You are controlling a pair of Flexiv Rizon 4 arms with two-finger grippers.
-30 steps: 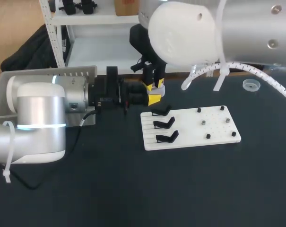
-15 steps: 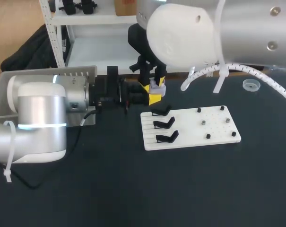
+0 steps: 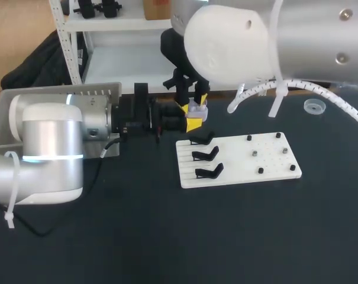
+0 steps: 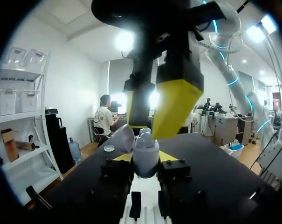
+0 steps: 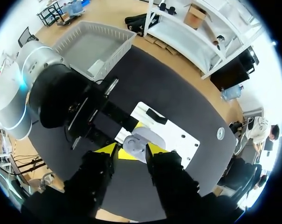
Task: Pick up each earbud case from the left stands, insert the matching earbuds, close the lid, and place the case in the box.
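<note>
Left wrist view: the left gripper [image 4: 144,164] clamps the earbud case [image 4: 146,154], right gripper [image 4: 150,127] just above it.

Earbud case [image 3: 197,108] in left fingers [image 3: 192,124], right arm [image 3: 226,41] over it, 3 stands [image 3: 205,155] on white board [image 3: 273,160]

We can make out no readable text, label, number or sign anywhere, neither on the white pegged plastic board [image 3: 238,164] nor on the pale grey rounded case [image 3: 196,107].
</note>
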